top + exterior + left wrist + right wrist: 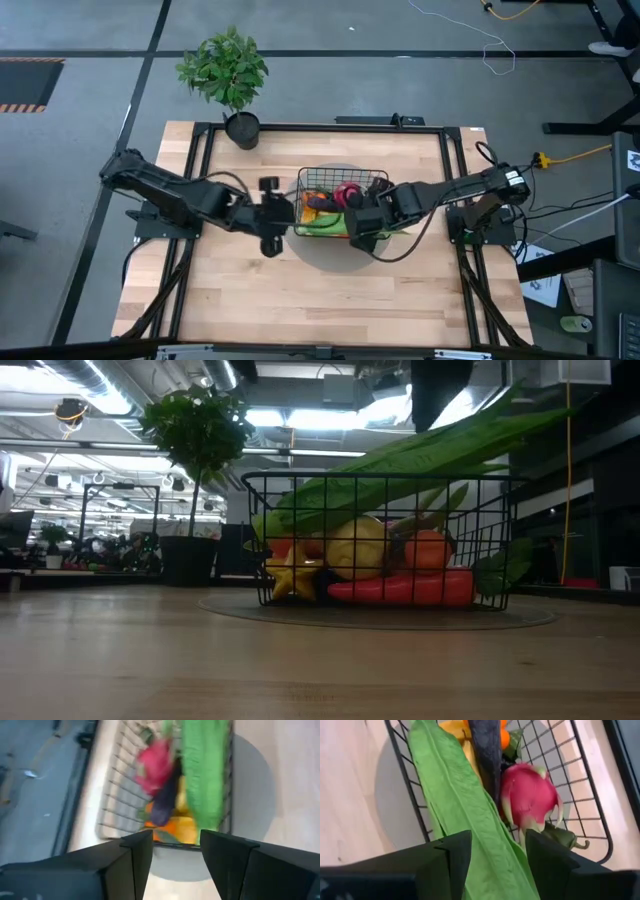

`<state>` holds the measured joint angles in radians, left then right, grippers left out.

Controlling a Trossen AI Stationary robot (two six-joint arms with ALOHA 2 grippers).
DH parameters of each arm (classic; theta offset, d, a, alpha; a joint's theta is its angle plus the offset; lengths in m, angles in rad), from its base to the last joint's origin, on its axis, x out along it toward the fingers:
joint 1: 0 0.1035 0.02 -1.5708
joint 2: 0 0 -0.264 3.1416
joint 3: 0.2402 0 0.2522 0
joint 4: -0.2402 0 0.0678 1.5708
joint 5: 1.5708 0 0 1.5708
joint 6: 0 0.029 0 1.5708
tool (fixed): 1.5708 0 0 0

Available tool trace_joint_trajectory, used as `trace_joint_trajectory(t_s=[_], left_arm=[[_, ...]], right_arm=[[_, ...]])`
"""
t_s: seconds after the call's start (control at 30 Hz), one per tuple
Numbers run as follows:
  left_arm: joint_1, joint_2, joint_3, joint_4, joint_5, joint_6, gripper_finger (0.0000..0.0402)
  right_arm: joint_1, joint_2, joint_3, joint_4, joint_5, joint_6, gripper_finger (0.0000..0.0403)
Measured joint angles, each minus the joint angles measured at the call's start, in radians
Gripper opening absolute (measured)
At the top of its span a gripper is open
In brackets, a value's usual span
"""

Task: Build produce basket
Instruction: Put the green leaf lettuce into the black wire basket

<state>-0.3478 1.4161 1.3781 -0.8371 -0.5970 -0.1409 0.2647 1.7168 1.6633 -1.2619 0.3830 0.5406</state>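
Basket [343, 205] is seen standing at the middle of the desk [320, 300], on a round grey mat [330, 255], roughly midway between the left and right edges. It appears well filled.

Contents, as far as visible: a long green stalk bundle [465, 815] is laid lengthwise across the top, its leafy end overhanging one end wall of the basket in the low view. A pink dragon fruit [527, 795] lies beside it, touching a dark purple item [487, 750] whose kind cannot be told. Underneath, a yellow star-shaped fruit [295, 575], a rounder yellow fruit [355, 548], an orange fruit [428, 550] and a long red-orange vegetable [400, 588] along the basket floor are noted.

Progress is judged as late: no loose produce is seen on the bare desk. Little seems left beyond settling the bundle.

Left gripper [175, 855] is held just outside the basket's left end wall, fingers set moderately apart, nothing between them. Right gripper [497, 857] is placed at the basket's right end, directly over the bundle, fingers parted on either side of the leaves; whether the bundle is actually gripped cannot be told.

A potted plant [225, 75] stands at the desk's far edge, towards the left corner, well apart from the basket.
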Motion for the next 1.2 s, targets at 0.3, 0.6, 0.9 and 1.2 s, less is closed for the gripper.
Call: trace_joint_trajectory(t_s=[0.3, 0.6, 0.9, 1.2], left_arm=[[-0.063, -0.196, 0.030, -0.370, -0.103, -0.279, 0.0153], [-0.129, -0.391, -0.072, -0.393, -0.145, -0.364, 0.0153], [-0.132, -0.491, -0.221, -0.382, -0.159, -0.457, 0.0153], [-0.131, -0.493, -0.269, -0.381, -0.161, -0.486, 0.0153]], right_arm=[[0.006, -0.001, -0.010, 0.052, -0.039, 0.005, 0.0174], [0.001, -0.001, -0.119, 0.087, 0.032, 0.055, 0.0174], [-0.014, -0.001, -0.254, 0.169, 0.106, 0.079, 0.0174], [-0.021, -0.001, -0.314, 0.272, 0.060, 0.055, 0.0174]])
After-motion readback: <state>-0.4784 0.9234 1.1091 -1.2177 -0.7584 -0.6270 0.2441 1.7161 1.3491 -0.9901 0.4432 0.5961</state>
